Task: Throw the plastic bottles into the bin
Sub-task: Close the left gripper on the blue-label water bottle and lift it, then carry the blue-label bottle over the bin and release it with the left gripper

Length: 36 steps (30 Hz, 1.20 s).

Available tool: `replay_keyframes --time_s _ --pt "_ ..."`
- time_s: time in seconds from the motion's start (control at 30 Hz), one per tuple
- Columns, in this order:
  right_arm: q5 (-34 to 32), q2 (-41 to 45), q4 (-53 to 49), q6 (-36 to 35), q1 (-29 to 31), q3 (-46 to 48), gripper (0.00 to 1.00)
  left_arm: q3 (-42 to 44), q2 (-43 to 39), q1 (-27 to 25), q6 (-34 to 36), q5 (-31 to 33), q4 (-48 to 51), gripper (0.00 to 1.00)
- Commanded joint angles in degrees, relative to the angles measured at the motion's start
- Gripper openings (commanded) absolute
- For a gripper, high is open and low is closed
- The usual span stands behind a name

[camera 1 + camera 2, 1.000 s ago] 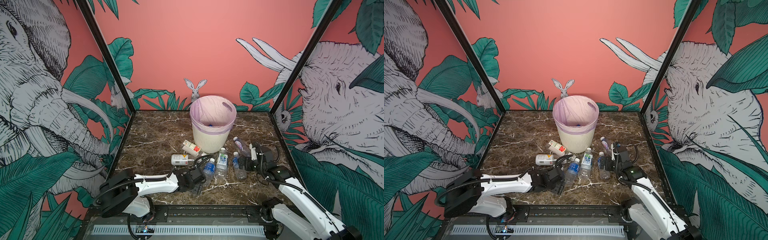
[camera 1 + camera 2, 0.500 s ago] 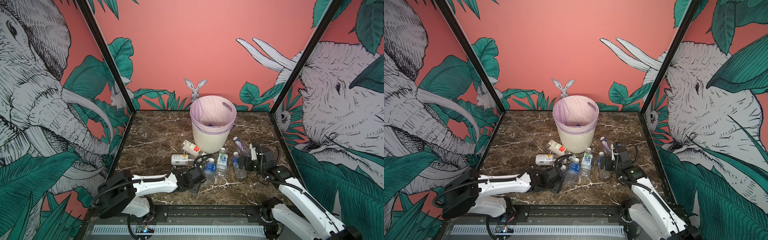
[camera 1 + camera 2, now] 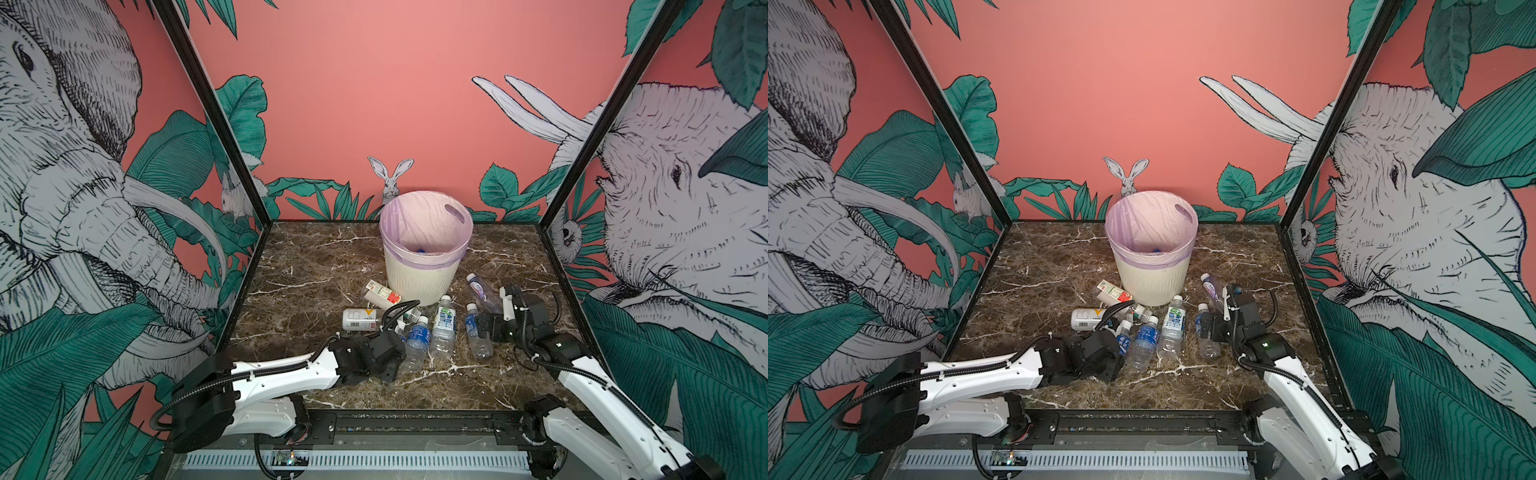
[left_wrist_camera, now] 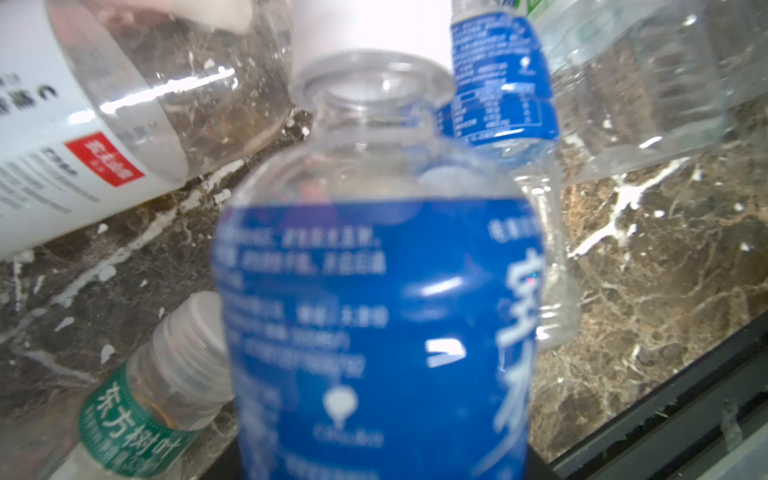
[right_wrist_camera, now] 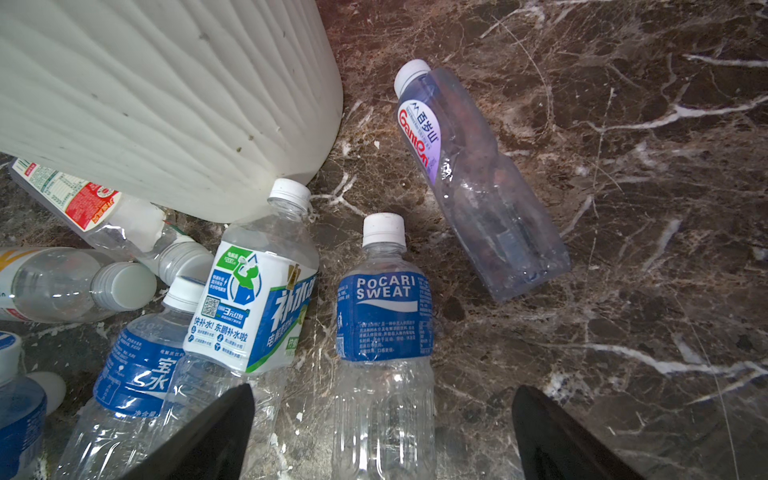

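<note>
Desk [image 3: 316,257] of dark marble, bin [image 3: 415,278] upright at far centre, plastic bottles [image 3: 442,328] strewn just near of it. Picking step in hand. Left end effector [image 3: 1119,337] low at a blue-label bottle [image 4: 374,316] that fills the left wrist view. The bottle is clamped in the jaws and rising with them. Right end effector [image 5: 382,388] gaping wide astride the Pocari bottle [image 5: 384,316], a spread shown only by the right wrist view. Next, by the look of it: carry over the rim.
</note>
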<state>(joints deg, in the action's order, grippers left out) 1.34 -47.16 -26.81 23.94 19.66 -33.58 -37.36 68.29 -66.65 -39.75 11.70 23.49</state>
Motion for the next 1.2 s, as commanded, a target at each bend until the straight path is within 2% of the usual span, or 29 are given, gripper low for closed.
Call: replay_keyframes --time_s 0.0,0.27,0.8,1.17 --pt "0.13 0.40 0.73 -0.01 -0.25 0.10 0.99 0.54 -3.47 0.26 1.41 2.24 -0.11 0.56" --pt "-0.46 0.74 0.90 -0.02 -0.24 0.03 0.99 1.58 -10.33 0.25 5.33 5.18 -0.06 0.55" --pt "-0.30 0.58 1.22 -0.05 -0.24 -0.52 0.99 7.98 -32.61 0.22 11.48 12.00 -0.46 0.55" --pt "0.39 -1.43 2.41 -0.08 -0.24 -1.27 0.99 7.54 -40.78 0.27 17.89 11.29 -2.40 0.59"
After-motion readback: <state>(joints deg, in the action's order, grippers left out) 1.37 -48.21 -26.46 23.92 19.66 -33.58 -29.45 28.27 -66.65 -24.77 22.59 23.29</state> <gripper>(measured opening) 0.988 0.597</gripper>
